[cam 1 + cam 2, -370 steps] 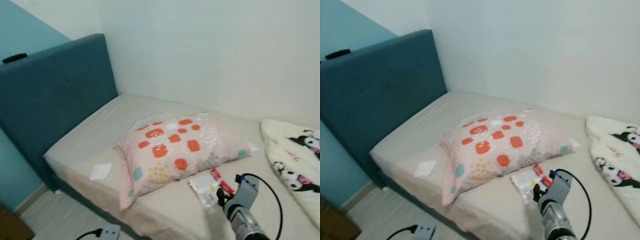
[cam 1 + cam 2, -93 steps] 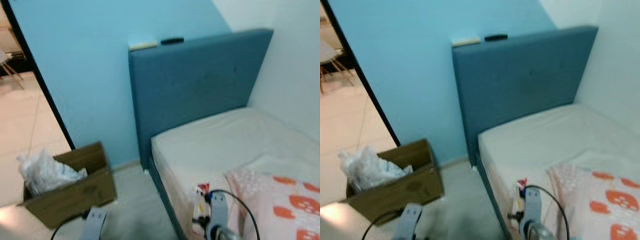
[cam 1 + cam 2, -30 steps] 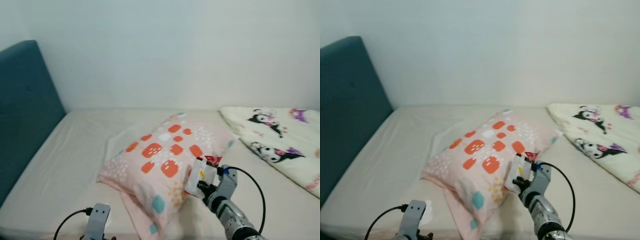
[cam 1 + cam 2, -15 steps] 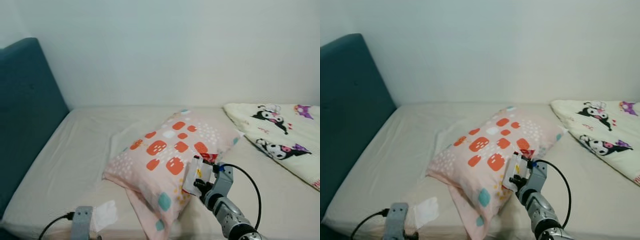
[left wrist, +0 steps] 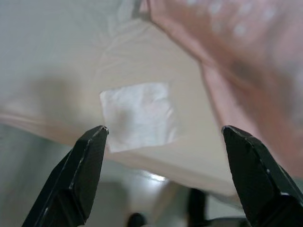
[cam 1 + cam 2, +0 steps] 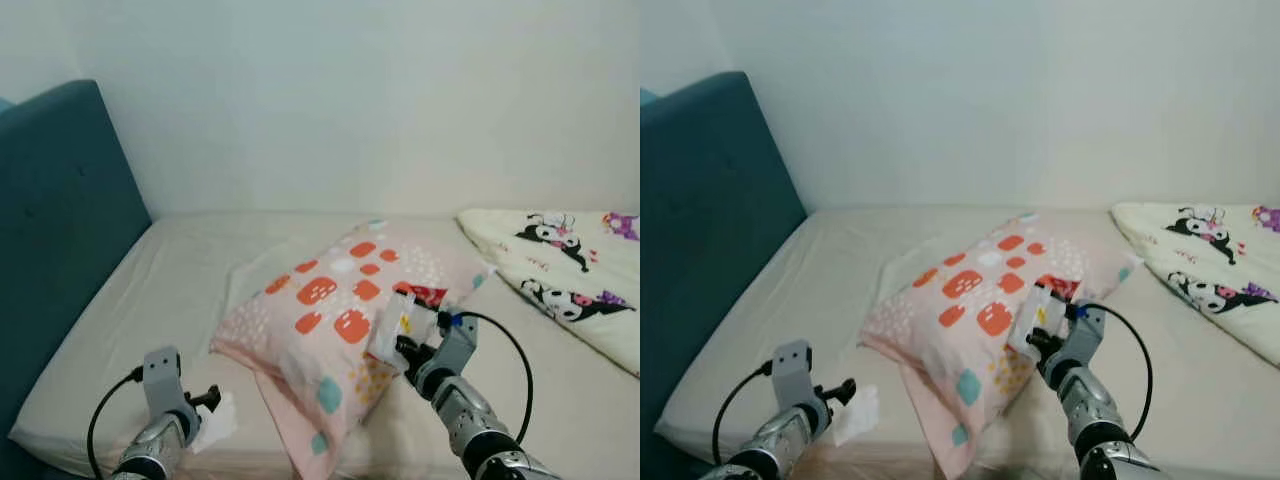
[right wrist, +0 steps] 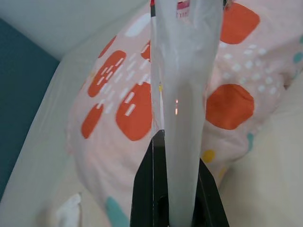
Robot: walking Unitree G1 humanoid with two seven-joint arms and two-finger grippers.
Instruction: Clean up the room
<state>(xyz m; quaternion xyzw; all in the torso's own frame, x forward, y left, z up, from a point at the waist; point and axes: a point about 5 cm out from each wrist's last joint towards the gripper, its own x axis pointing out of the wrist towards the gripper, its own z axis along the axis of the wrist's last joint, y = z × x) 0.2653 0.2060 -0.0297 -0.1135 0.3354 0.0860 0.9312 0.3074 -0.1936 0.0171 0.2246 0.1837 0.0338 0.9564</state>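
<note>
The right gripper (image 6: 407,350) is raised over the bed's (image 6: 150,300) near edge, in front of the pillow (image 6: 340,310), its two black fingers (image 7: 154,189) pinched together on a clear plastic wrapper (image 6: 400,325). The wrapper stands up from the fingers, seen almost edge-on in the right wrist view; its top end carries a red strip (image 6: 425,295) and is cut off by that frame, and the small yellow and red print on it is too blurred to read. The wrapper covers part of the pillow's lower side.

The left gripper (image 5: 165,142) hovers low at the bed's near left corner, fingers wide apart, above a flat white tissue (image 5: 137,116) that lies on the sheet just beside the pillow's pink corner. From the head views the tissue (image 6: 858,412) is half hidden behind the left gripper (image 6: 205,400).

A cartoon-printed blanket (image 6: 560,280) lies at the bed's right edge, running out of frame. The blue headboard (image 6: 60,230) stands at the left.
</note>
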